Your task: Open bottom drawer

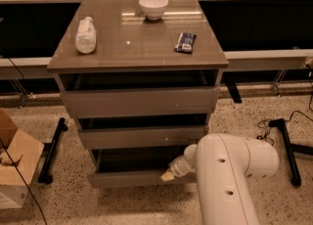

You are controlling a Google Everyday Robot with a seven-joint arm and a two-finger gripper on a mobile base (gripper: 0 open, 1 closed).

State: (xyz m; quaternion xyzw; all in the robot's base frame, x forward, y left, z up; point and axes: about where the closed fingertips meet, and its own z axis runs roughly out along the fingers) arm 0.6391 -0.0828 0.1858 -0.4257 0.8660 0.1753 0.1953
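Tip of the end effector (168, 174) lies on the front's top edge of the bottom drawer (127, 179), which stands slightly pulled out. Its opening I cannot tell. Far above, table (142, 48) carries bowl (153, 7).

The gripper (168, 174) sits at the top front edge of the bottom drawer (122, 179), which stands partly out. High above it are a bowl (153, 7) and a packet (185, 42), with a bottle (85, 34) up to its left.
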